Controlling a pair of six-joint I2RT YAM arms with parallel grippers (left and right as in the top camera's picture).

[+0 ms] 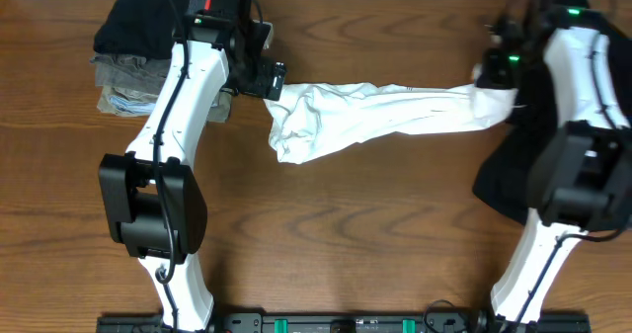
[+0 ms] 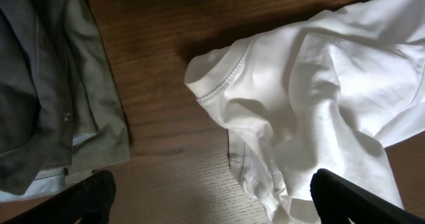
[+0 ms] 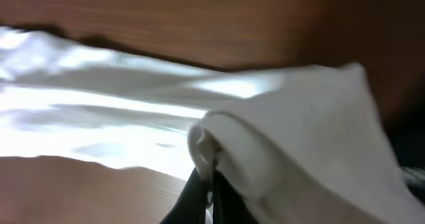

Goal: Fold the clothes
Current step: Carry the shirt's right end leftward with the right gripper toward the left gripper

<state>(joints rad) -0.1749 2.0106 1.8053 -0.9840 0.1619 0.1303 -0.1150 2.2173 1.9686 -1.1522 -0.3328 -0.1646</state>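
Right gripper [image 1: 494,74] clamps shirt [image 1: 375,116] near table [image 1: 326,234] right edge; left gripper [image 1: 271,80] agape at shirt's bunched opposite end.

- Table [image 1: 375,234]: brown wood top w/ visible grain, fills the whole overhead view.
- White T-shirt [image 1: 336,121]: stretched lengthwise across the mid-far part of the top, L to R. L end is bunched & crumpled flat on the wood, w/ a stitched hem showing. It narrows toward the R; can't tell if that end touches the wood.
- Stack [image 1: 133,61] of folded garments: far L corner, black on top, grey & olive under. Just beside the shirt's L end, not touching.
- Black cloth [image 1: 499,180]: loose heap at R edge, partly hidden.
- Rail [image 1: 346,323]: black, along the near edge.
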